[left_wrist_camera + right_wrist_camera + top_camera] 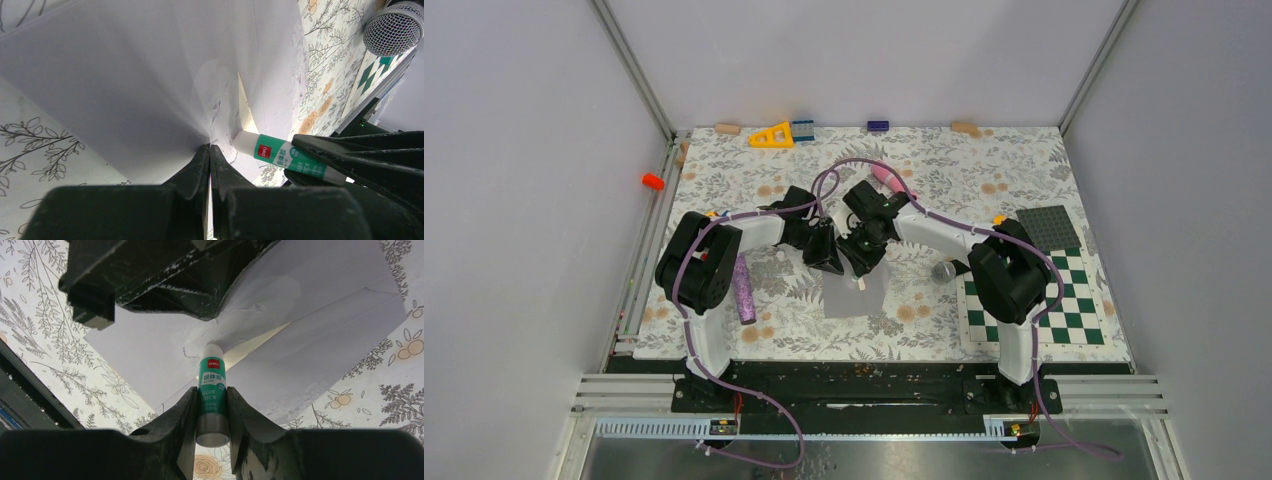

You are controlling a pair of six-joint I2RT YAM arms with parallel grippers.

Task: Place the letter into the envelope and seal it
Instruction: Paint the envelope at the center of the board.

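The table (984, 170) has a flowery cloth on it, and a green-and-white checkered mat (1074, 300) lies at its right side. The envelope (854, 298) lies in the middle of the table near the front, left of the mat and not touching it. Both arms bend in over it. The left claw (210, 150) is closed tight and its tips press down on the envelope's paper, holding it on the table. The right claw (210, 395) is squeezed shut around a glue stick (212, 385), and the white end of the stick touches the inside of the flap close to the left claw. A thin cream strip (245, 107) shows in the opening under the flap. It may be the letter, but I cannot be sure. The job now looks like putting glue on the flap. To do it well, the left claw should hold the flap firm so it does not bend away. The right claw should rub the stick softly along the flap's edges, not just on one spot. Pushing too hard could wrinkle or tear the paper. The stick's green label says "GLUE STICK" in white, with Chinese signs above it, and a tiny red badge seems to say "deli".
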